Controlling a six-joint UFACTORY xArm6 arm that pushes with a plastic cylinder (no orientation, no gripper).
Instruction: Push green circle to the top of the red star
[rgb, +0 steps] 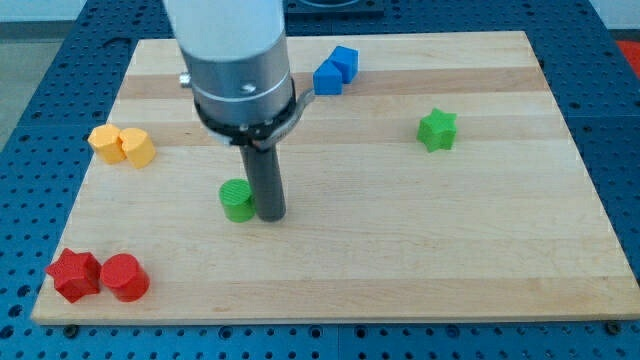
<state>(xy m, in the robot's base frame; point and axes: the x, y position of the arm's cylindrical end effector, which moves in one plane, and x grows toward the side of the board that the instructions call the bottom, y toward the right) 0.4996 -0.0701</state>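
Observation:
The green circle (237, 200) lies left of the board's middle. My tip (270, 214) stands right beside it, touching its right side. The red star (74, 274) lies at the board's bottom left corner, well below and to the left of the green circle. A red circle (124, 277) sits touching the star's right side.
Two yellow blocks (122, 145) sit together at the left edge. Two blue blocks (335, 71) sit together near the top, partly beside the arm's body. A green star (437, 129) lies at the right. The wooden board (400, 260) rests on a blue perforated table.

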